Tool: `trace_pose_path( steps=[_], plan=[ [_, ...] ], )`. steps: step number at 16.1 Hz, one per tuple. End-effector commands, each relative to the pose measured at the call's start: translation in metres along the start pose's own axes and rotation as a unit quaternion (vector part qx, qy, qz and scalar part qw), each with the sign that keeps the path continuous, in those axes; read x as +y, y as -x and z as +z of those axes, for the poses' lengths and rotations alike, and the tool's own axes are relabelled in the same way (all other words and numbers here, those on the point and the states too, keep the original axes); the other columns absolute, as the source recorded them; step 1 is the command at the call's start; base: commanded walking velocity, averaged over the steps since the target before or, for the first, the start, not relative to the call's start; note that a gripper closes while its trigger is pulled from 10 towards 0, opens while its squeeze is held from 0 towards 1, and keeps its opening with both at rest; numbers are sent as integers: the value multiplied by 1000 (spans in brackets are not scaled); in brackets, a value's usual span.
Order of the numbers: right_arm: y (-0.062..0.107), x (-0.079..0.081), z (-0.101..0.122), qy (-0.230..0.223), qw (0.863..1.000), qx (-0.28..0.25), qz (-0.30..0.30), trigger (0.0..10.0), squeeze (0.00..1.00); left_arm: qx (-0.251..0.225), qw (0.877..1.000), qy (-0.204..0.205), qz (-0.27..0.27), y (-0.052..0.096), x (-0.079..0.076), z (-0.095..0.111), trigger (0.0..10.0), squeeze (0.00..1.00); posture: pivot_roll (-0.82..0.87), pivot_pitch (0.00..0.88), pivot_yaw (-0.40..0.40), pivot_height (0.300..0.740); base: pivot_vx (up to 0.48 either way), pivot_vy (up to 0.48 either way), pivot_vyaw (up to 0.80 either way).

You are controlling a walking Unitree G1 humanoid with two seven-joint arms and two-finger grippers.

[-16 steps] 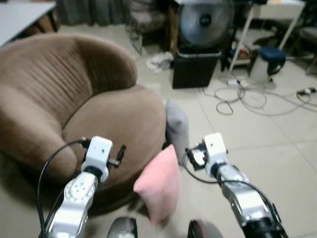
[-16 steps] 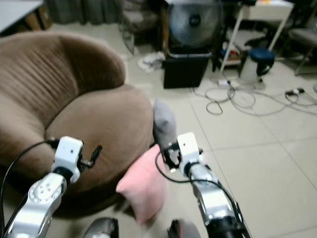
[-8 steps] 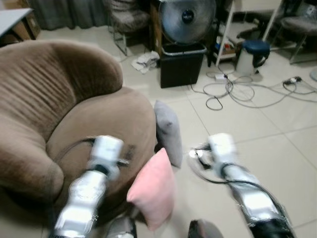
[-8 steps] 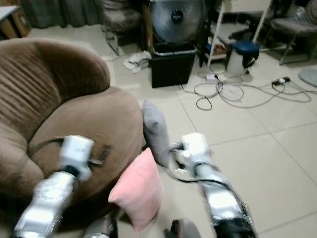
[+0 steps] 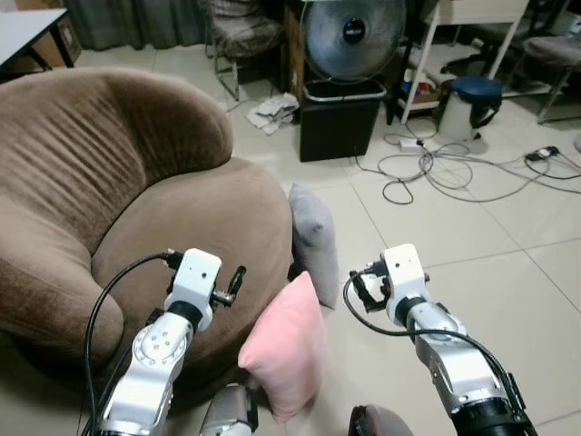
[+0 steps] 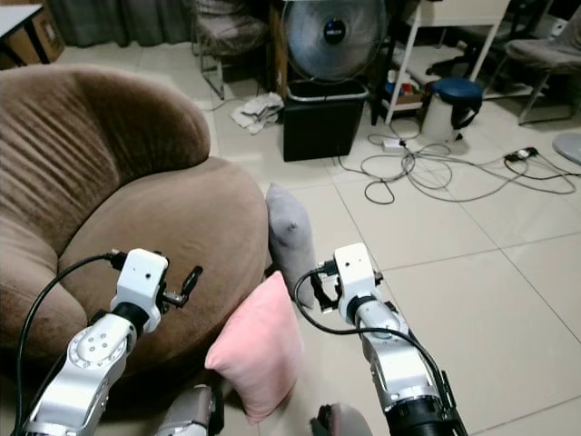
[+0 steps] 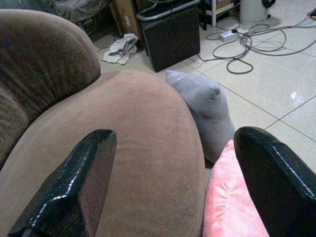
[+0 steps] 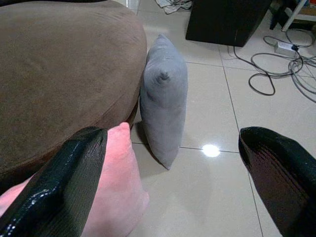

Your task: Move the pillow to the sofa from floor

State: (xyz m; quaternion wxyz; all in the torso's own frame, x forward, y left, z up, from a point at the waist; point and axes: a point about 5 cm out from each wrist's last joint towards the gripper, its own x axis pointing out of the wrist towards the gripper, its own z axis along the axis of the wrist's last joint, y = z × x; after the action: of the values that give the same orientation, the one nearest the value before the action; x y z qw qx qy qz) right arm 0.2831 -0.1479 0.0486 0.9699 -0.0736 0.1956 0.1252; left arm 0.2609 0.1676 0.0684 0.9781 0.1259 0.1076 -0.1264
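A pink pillow (image 5: 286, 350) stands on the tiled floor, leaning against the front of the round brown sofa (image 5: 136, 209). Behind it a grey pillow (image 5: 313, 241) stands upright against the sofa's side. My left gripper (image 7: 173, 182) is open and raised over the sofa's seat edge, just left of the pink pillow. My right gripper (image 8: 170, 182) is open above the floor to the right of both pillows, facing the grey pillow (image 8: 163, 98) and the pink pillow (image 8: 116, 182). Neither gripper touches a pillow.
A black bin with a fan (image 5: 340, 118) on top stands beyond the sofa. Cables (image 5: 445, 168) sprawl over the tiles on the right, near a blue stool (image 5: 467, 100). A white cloth (image 5: 272, 111) lies by the bin. Bare tiles lie to my right.
The whole view has shifted and sharpened, so the camera moved. Both arms stay raised and open in front of me. The pillows have not moved from the sofa's side.
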Motion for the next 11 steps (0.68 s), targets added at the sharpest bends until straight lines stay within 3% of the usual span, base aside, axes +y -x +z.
trace_pose_path(
  steps=[1,5,11],
  plan=[
    [0,-3,3,2,1000,-3,-3,10000,0,-4,1000,0,-4,0,-1,0,10000,0,35,0,2,637,0,0,0],
    [0,-3,3,4,1000,-4,-2,10000,0,-5,1000,0,-5,0,-2,0,10000,0,35,0,1,607,0,0,0],
    [1,-4,2,10,1000,-2,-3,10000,0,-5,1000,-5,-6,0,-4,-1,10000,0,32,0,-1,607,0,0,0]
  ],
)
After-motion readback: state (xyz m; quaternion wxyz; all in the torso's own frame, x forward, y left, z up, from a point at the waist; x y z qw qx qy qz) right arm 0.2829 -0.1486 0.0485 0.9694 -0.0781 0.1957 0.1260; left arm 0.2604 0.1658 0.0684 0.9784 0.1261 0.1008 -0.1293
